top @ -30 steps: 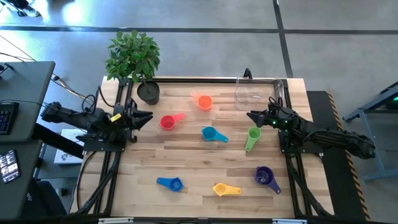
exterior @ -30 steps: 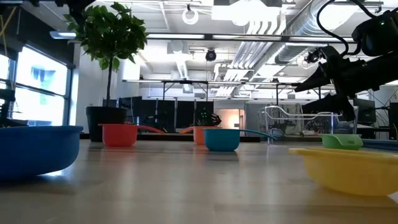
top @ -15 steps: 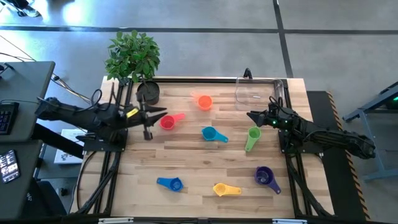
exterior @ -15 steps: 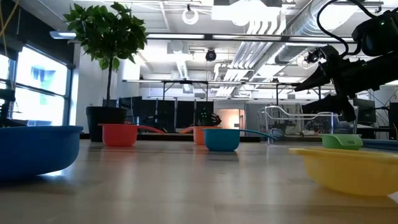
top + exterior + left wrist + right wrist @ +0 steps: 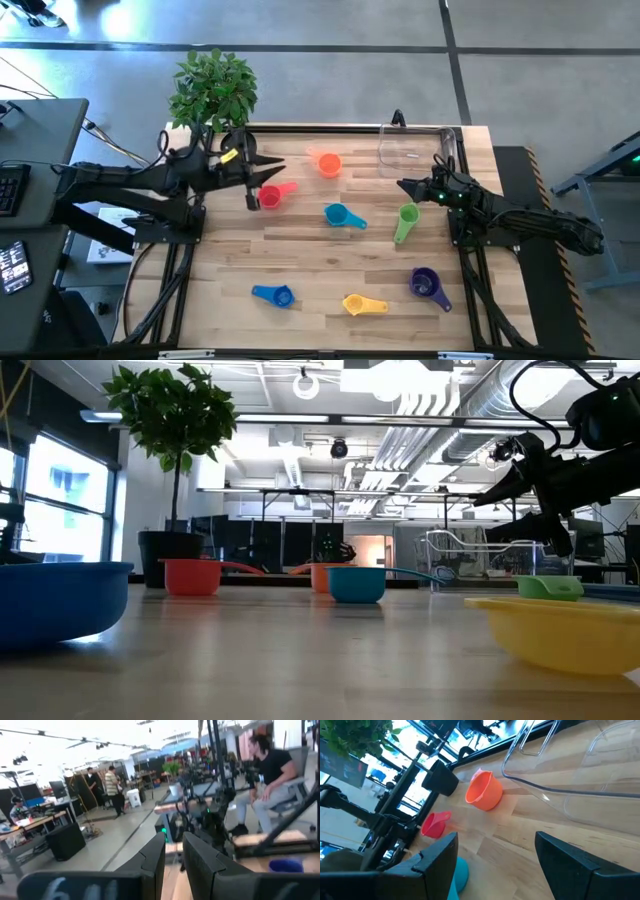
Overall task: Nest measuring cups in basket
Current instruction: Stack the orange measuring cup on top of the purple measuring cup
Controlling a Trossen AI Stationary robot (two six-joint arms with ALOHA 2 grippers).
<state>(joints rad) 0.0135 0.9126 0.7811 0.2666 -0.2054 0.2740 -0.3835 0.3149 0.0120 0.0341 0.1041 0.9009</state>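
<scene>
The left end effector hung over the far-left part of the table, just beside the red cup and near the black plant pot. Its two dark fingers stood close together with a narrow gap between them and nothing gripped — neither spread wide nor pressed shut. The right end effector waited near the right edge of the table with its jaws spread wide and empty, just beside the green cup and near the clear basket, which sat at the far-right corner with no cup in it.

All seven cups lay apart on the wood. The orange cup sat between the plant pot and the basket. The teal cup was near the middle, between the red and green ones. Along the near edge lay the blue cup, the yellow cup and — further right — the purple cup.

In the left wrist view a seated person in a dark shirt showed beyond the table, with other people standing further back in the room.
</scene>
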